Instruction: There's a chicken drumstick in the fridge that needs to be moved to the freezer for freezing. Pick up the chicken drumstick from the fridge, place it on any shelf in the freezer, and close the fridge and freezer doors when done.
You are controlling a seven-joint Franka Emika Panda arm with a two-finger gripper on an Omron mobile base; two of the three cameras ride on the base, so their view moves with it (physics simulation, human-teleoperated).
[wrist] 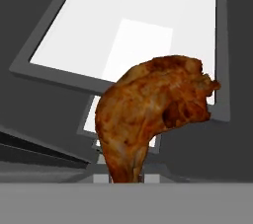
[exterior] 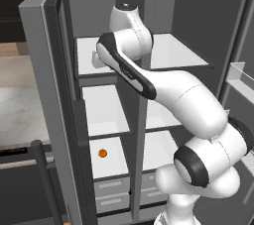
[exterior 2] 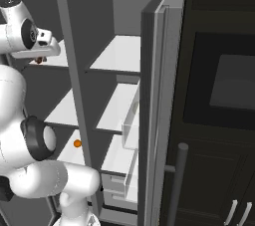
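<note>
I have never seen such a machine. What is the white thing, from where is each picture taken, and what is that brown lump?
The white thing is a robot arm reaching into an open grey side-by-side unit. Two pictures come from cameras behind the arm, to its left and right. The third comes from a camera on its hand. The brown lump is a chicken drumstick, held by its thin end in the shut gripper above the white shelves. In the narrower half, the freezer, a small orange ball lies on a lower shelf. Both doors stand open.
</note>
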